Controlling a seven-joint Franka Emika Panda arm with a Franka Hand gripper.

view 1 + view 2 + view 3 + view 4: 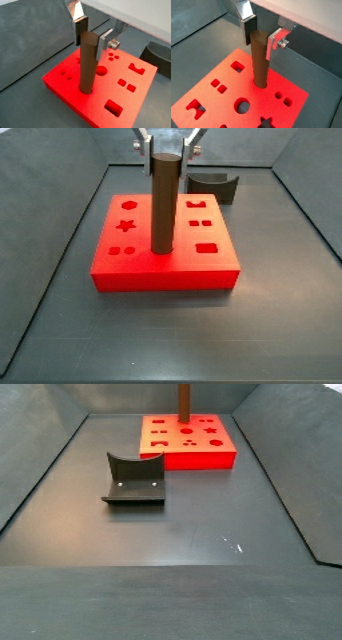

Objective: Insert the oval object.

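Observation:
The oval object [87, 65] is a long brown peg. It stands upright with its lower end in a hole of the red block [67, 92], between the block's two rows of shaped holes [166, 208]. Most of its length rises above the block. My gripper [91, 45] is straight above the block, and its silver fingers [276, 45] clasp the peg's top end on both sides [261, 45]. The peg and block also show in both side views [185, 399], and in one of them the gripper sits at the frame's upper edge [166, 153].
The dark fixture [134, 479] stands on the grey floor apart from the red block [194, 456]; it also shows behind the block [211, 186] and in a wrist view [160, 57]. Grey walls [54, 218] ring the floor.

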